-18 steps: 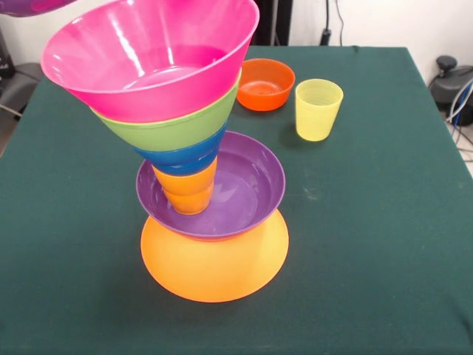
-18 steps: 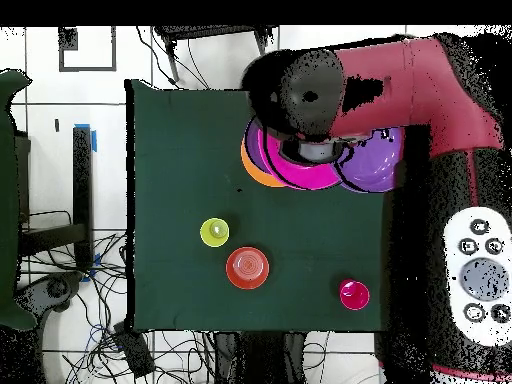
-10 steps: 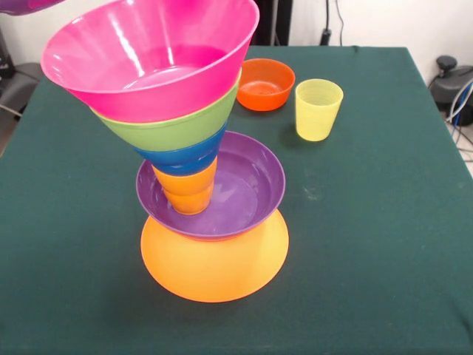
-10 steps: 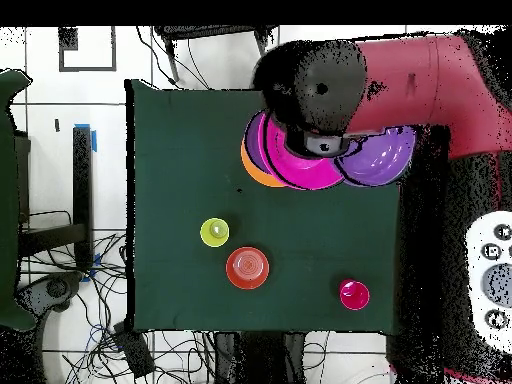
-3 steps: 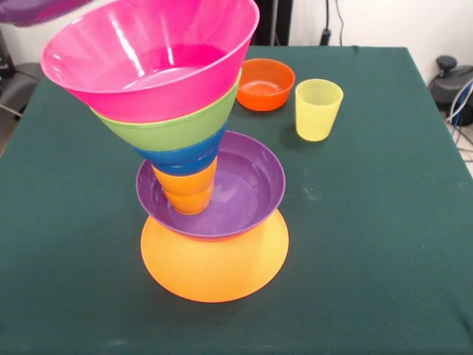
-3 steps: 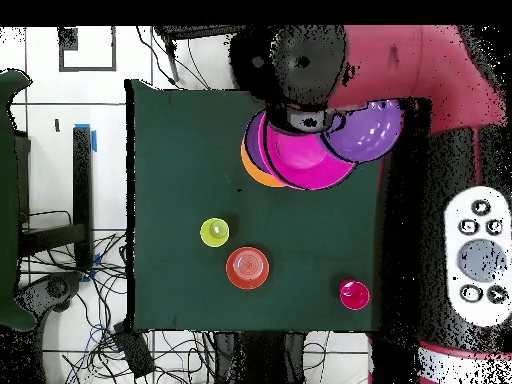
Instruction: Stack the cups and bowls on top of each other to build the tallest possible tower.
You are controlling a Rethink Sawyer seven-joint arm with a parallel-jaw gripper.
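Front view: I see the tower (image 5: 194, 159) left of table centre, yellow-orange bowl (image 5: 214, 259) inverted at the base, then purple bowl (image 5: 244, 188), orange cup (image 5: 188, 188), blue bowl (image 5: 181, 157), green bowl (image 5: 174, 126), pink bowl (image 5: 148, 55) on top. Orange-red bowl (image 5: 264, 83) and yellow cup (image 5: 318, 109) sit at its 1 o'clock. A second purple bowl (image 5: 37, 9) pokes in at 11 o'clock.

Overhead only: arm (image 6: 440, 70) over that second purple bowl (image 6: 368, 130), which is beside the tower; red-pink cup (image 6: 353, 294) at 5 o'clock. Grip state: closed, holding the second purple bowl.
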